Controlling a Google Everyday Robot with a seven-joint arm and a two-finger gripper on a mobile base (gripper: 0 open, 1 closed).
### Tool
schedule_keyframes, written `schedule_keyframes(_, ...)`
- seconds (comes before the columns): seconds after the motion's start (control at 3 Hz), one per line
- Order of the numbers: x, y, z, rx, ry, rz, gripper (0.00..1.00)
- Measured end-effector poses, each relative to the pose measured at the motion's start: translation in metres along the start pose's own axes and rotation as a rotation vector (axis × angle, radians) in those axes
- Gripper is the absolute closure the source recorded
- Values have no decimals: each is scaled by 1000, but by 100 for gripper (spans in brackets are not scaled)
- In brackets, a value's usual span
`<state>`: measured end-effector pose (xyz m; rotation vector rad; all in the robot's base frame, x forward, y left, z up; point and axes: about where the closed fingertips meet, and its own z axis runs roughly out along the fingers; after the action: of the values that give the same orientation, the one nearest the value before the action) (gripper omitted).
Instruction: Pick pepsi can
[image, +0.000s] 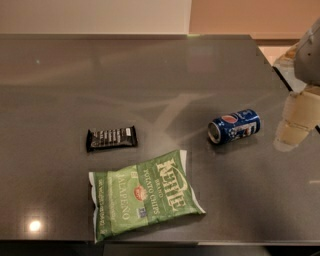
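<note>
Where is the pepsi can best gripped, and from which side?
Grip the can across its middle, from above: it lies on its side, silver end facing left, so both long walls are free. The gripper hangs to its right.

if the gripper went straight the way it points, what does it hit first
The gripper at the right edge seems aimed down: probably the table right of the pepsi can, though depth is unclear.

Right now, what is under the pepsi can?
The pepsi can lies on its side directly on the dark table; nothing else shows beneath, though the contact line is hidden. The pincer hangs at the right edge, apart from it.
</note>
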<state>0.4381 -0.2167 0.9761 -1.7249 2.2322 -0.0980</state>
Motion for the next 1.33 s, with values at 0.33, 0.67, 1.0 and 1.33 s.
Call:
schedule_keyframes(0.33,-1,-1,0,5,-4,-8,0)
schedule_keyframes(0.67,0,-10,9,-4,-24,-58,0)
schedule_keyframes(1.0,1,-21,31,-43,-57,-124,0)
schedule_keyframes(1.33,3,-27,55,-90,-86,-198,0)
